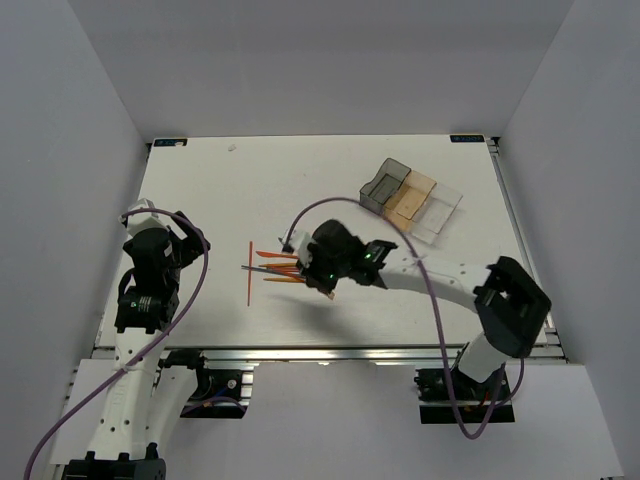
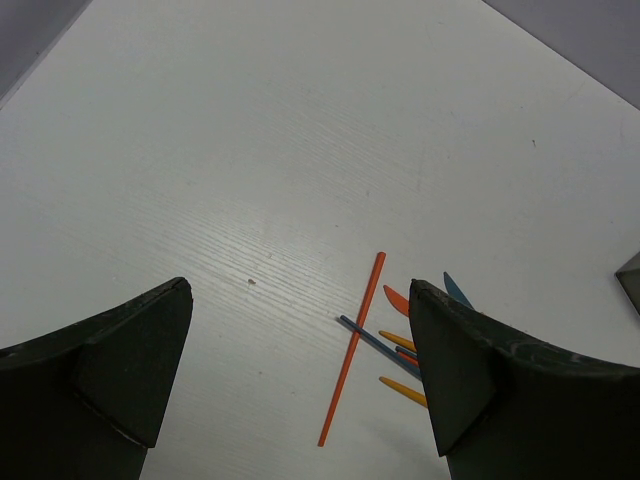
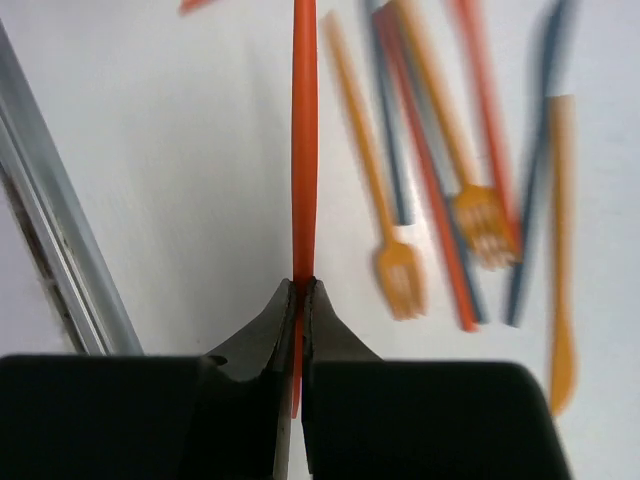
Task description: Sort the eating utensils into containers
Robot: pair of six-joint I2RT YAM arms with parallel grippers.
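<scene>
The utensils [image 1: 278,268] lie in a loose pile left of the table's middle, orange, red and blue-grey. A long red stick [image 1: 249,272] lies at the pile's left and also shows in the left wrist view [image 2: 352,358]. My right gripper [image 3: 300,292] is shut on a slim orange-red utensil [image 3: 303,150], beside orange forks [image 3: 400,275] and several sticks. In the top view the right gripper [image 1: 322,284] hangs at the pile's right edge. My left gripper [image 2: 300,295] is open and empty, above bare table left of the pile. The containers [image 1: 411,198] stand in a row at the back right.
The bins are dark grey [image 1: 385,184], amber [image 1: 411,197] and clear [image 1: 440,212], set diagonally. A metal rail [image 3: 60,250] runs along the table's near edge close to my right gripper. Grey walls enclose the table on three sides.
</scene>
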